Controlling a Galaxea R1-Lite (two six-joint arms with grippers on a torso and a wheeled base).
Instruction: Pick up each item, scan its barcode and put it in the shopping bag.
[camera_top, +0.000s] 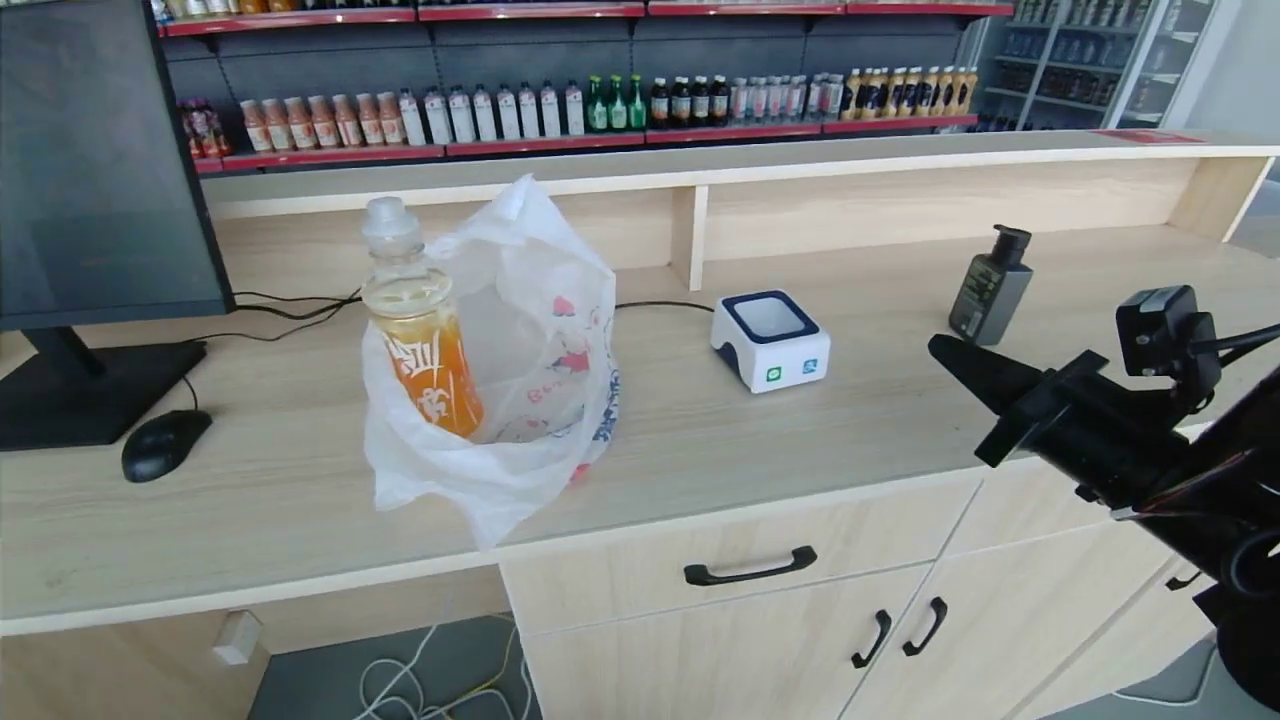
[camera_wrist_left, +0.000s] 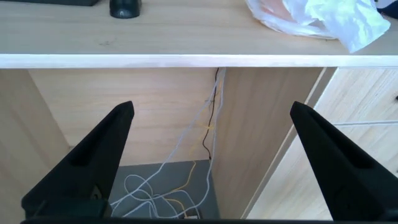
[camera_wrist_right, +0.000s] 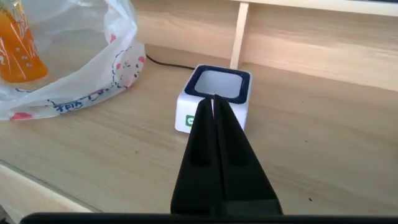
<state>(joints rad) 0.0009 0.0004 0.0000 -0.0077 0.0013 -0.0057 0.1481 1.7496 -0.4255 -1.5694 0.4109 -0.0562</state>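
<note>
Pale wood worktop carries a white plastic shopping bag left of centre, its mouth open. 1 bottle of orange drink stands upright inside it, cap and shoulders above the bag's rim. To the right of the bag, apart from it, sits the white barcode scanner, its dark-rimmed window facing up. Farther right a dark grey pump bottle stands upright on the worktop, well apart from the scanner. The right end effector hangs above the worktop in front of that pump bottle, its 2 fingers pressed together with nothing between them, tip pointing toward the scanner. The left end effector is in front of the worktop's front edge — fingers spread wide, holding nothing — and faces loose cables in the recess. A black mouse and a monitor sit at the far left.
</note>
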